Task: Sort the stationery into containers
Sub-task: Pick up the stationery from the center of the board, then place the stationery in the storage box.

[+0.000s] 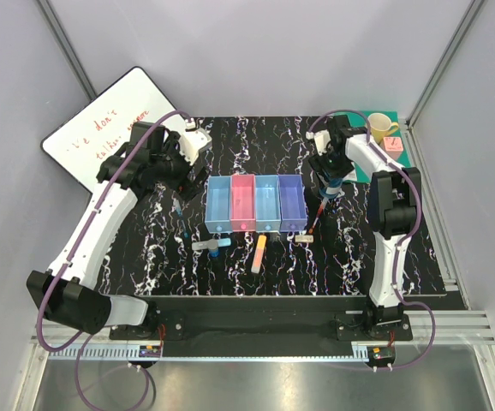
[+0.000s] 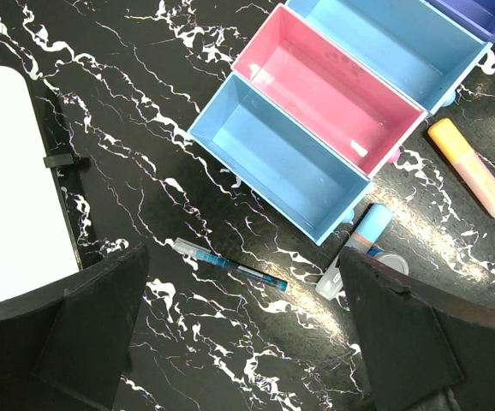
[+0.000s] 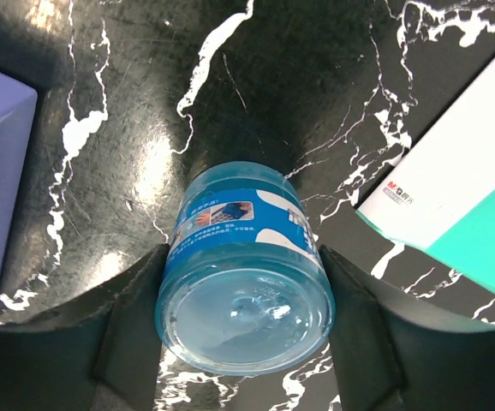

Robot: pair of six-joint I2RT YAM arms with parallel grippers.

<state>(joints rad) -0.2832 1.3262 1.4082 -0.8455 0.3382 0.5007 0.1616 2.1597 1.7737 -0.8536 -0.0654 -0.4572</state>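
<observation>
Right wrist: half-open right claw (image 3: 243, 265) clamps blue bottle (image 3: 246, 224) (both sides).

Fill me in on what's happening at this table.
Two robot arms are sorting stationery. The right gripper has its fingers against both sides of a blue round translucent bottle on the black marbled table, beside the purple end of a row of four translucent rectangular bins. The left gripper hovers open over a thin blue pen near the row's other end. The bins look empty.
</observation>
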